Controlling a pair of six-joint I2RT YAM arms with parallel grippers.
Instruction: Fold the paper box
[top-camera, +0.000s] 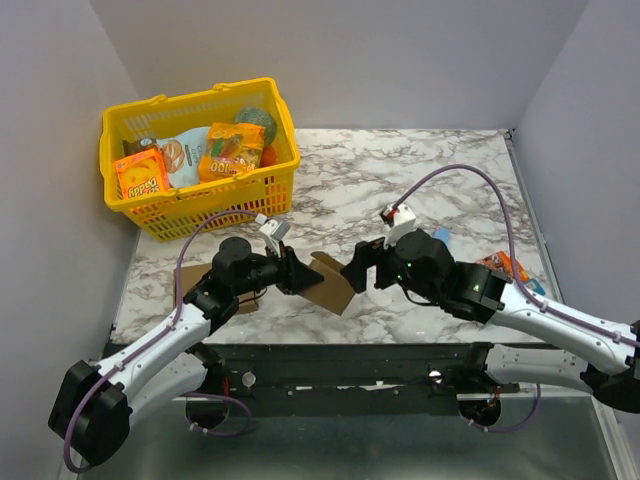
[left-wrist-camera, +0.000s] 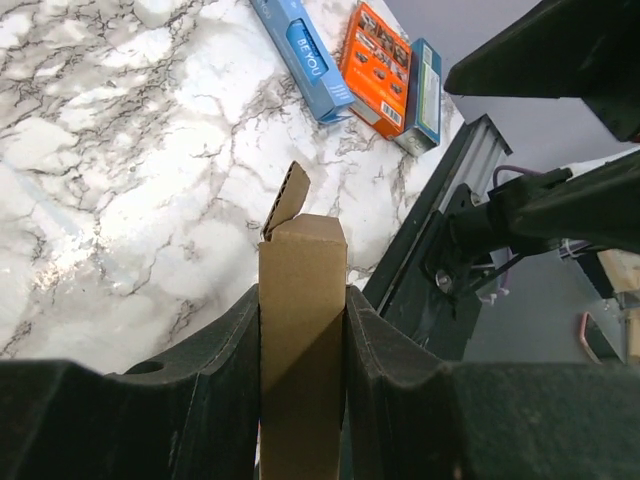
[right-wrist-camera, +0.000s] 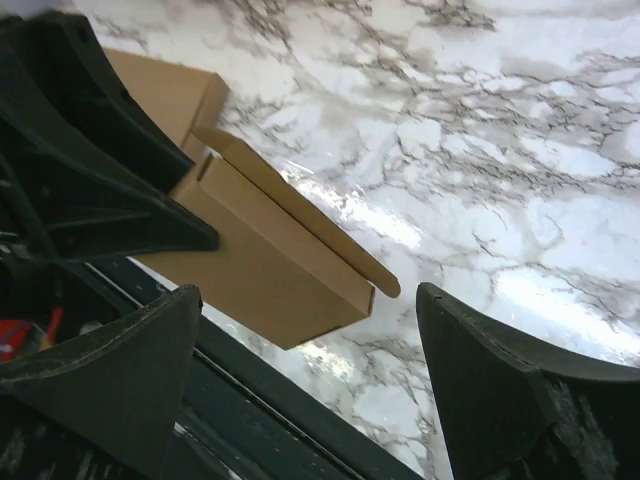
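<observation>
From above, the paper box (top-camera: 330, 283) is lifted over the near edge of the marble table (top-camera: 420, 170), between the two arms. The left gripper (top-camera: 295, 272) clamps its left end. The right gripper (top-camera: 358, 270) is just beside its right end, and from here I cannot tell if it touches. A yellow basket (top-camera: 190, 100) with snack packets stands at the far left corner, well apart.

In the left wrist view, the left gripper (left-wrist-camera: 302, 300) is closed on the box (left-wrist-camera: 302, 340) - both fingers (left-wrist-camera: 225, 350) press flat on its two sides. A small flap (left-wrist-camera: 288, 200) stands up at the far end. On the table beyond lie a blue box (left-wrist-camera: 300, 45), an orange box (left-wrist-camera: 378, 65) and a teal box (left-wrist-camera: 425, 95), side by side.

In the right wrist view, the right gripper (right-wrist-camera: 310, 295) is spread wide - its fingers (right-wrist-camera: 500, 380) are apart from the box (right-wrist-camera: 270, 260). A long flap (right-wrist-camera: 300, 215) hangs open along the upper edge of the box. The left gripper (right-wrist-camera: 90, 150) holds the other end. A flat brown cardboard (right-wrist-camera: 160, 85) lies on the table behind.
</observation>
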